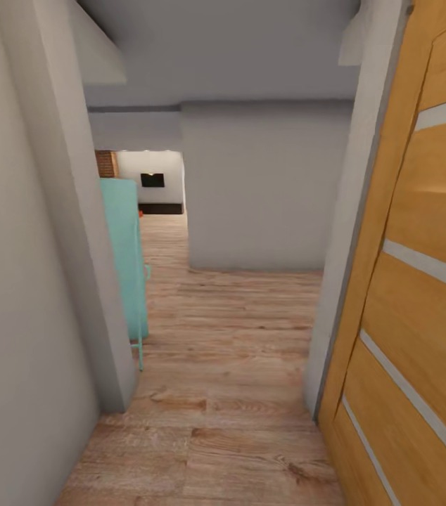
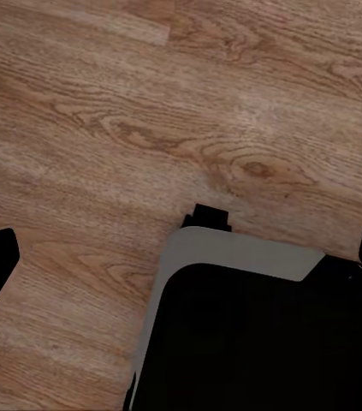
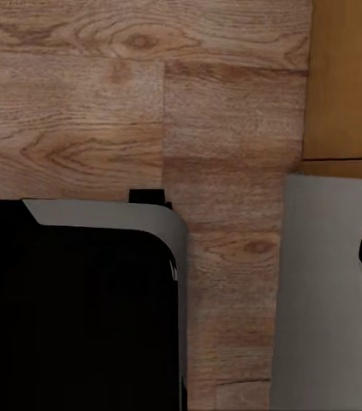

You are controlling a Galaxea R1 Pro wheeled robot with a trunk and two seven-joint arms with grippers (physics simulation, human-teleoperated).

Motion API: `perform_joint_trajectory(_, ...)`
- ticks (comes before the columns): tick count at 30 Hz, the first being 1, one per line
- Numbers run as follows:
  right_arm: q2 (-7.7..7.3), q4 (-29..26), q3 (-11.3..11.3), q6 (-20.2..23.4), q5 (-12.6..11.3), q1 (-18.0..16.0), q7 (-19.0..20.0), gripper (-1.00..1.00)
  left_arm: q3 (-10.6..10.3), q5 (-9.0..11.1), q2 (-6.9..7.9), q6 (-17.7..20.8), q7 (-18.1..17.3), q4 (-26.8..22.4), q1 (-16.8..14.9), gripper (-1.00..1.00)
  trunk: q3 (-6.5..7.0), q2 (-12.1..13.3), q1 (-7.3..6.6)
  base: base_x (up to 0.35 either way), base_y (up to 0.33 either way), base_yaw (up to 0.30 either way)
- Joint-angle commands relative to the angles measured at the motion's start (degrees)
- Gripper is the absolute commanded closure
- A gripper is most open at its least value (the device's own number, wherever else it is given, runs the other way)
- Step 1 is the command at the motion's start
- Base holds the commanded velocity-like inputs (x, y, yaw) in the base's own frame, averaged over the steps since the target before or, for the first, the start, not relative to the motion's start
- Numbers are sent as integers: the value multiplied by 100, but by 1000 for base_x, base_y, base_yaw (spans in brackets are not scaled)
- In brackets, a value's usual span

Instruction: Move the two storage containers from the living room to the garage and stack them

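Wood-plank floor (image 1: 216,422) runs ahead between the open striped door (image 1: 420,281) and a teal ironing board. Steer centred toward the living room (image 1: 154,184); containers unseen, either tool's spread I cannot tell.

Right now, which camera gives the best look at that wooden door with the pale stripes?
The head view: the wooden door stands open at the right, pale stripes plain. The right wrist view catches just an orange-brown corner, likely the same door.
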Motion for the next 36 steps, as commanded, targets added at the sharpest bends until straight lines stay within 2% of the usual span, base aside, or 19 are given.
perform_joint_trajectory(1,3,15,49,-26,-39,-6,-4,-100,-49,51,-1,-15,12,3,-4,-100,-8,-5,4,323,0,53)
perform_joint_trajectory(24,-23,15,31,-34,-39,-6,-14,-100,-42,66,-5,-11,12,-5,-4,-100,-8,-5,4,323,0,5)
perform_joint_trajectory(36,-15,15,31,-43,-39,-6,-10,-100,-47,61,-4,-14,12,3,-4,-100,-8,-5,4,323,61,0)
